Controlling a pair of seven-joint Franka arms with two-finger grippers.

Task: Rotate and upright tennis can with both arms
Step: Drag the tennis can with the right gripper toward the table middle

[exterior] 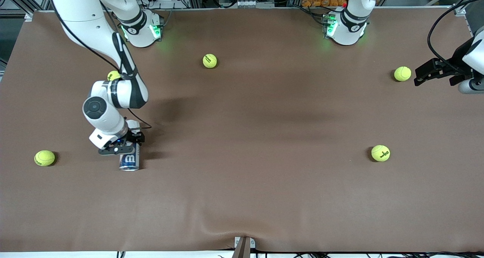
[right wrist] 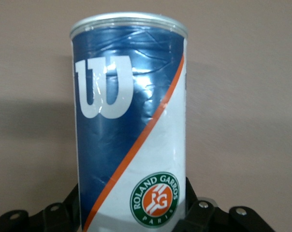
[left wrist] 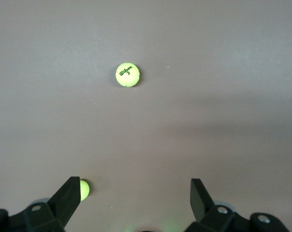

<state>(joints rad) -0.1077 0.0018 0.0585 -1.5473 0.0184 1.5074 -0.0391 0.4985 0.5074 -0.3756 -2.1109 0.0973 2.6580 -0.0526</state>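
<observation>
The tennis can (exterior: 129, 160) has a navy and white label with a white "W" and a silvery rim. It is toward the right arm's end of the table, and its rim end points toward the front camera. My right gripper (exterior: 126, 148) is closing on its other end. In the right wrist view the can (right wrist: 129, 121) stretches away from the gripper (right wrist: 132, 203), with black fingers (right wrist: 192, 200) on both sides. The can rests on the cloth. My left gripper (exterior: 419, 76) is open and empty, over the left arm's end of the table; the left wrist view (left wrist: 135, 186) shows its jaws spread wide.
Several yellow-green tennis balls lie on the brown cloth (exterior: 257, 182): one beside the left gripper (exterior: 402, 73), one nearer the front camera (exterior: 380, 153), one near the bases (exterior: 210, 61), one beside the can (exterior: 44, 158), one half hidden by the right arm (exterior: 112, 75).
</observation>
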